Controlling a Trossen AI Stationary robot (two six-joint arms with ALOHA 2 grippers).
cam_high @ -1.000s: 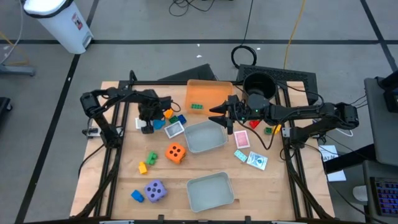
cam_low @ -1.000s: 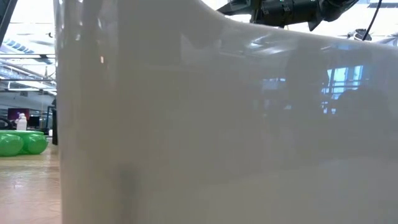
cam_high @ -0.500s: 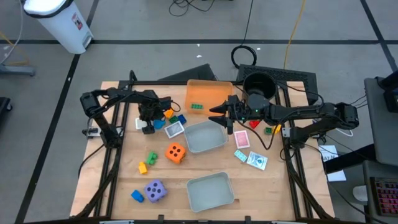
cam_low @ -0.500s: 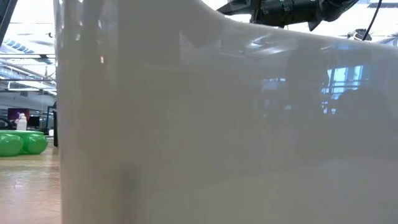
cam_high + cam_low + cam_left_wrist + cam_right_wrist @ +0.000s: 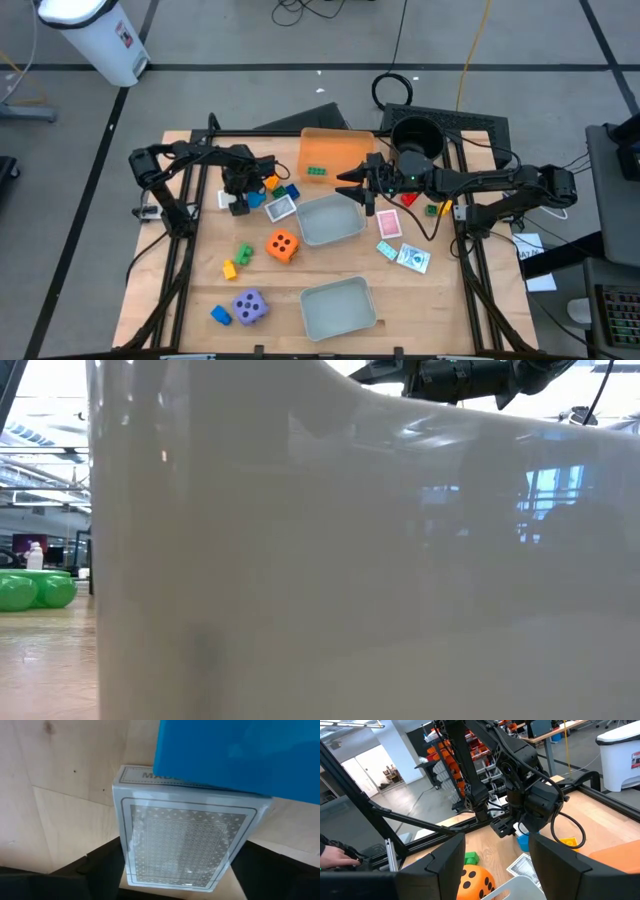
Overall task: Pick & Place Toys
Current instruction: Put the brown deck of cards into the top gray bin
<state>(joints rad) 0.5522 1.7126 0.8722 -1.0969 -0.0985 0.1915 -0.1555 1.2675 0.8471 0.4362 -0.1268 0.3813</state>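
Note:
My left gripper (image 5: 237, 203) points steeply down at the table's far left, closing around a white card pack (image 5: 185, 840) that lies flat on the wood. A blue piece (image 5: 240, 755) covers the pack's far end. Yellow, blue and green bricks (image 5: 277, 187) cluster beside it. My right gripper (image 5: 352, 188) hovers level over the far corner of a clear tray (image 5: 330, 222), open, with nothing between its fingers (image 5: 560, 865). An orange die (image 5: 282, 245) and a purple die (image 5: 249, 306) sit on the table. My left gripper (image 5: 177, 870) has the white pack's two long sides (image 5: 126, 860) between its two fingers, at the end away from the blue piece. The fingers come from above, slanting down, and lie across the pack. The pack rests flat on the table.
An orange tray (image 5: 340, 148) holds a green brick (image 5: 317, 172). To the right of it stands a black pot (image 5: 415, 135). A second clear tray (image 5: 338, 307) sits near the front edge; its wall (image 5: 350, 560) fills the low view. Cards (image 5: 388, 225) and small bricks (image 5: 431, 209) lie at the right.

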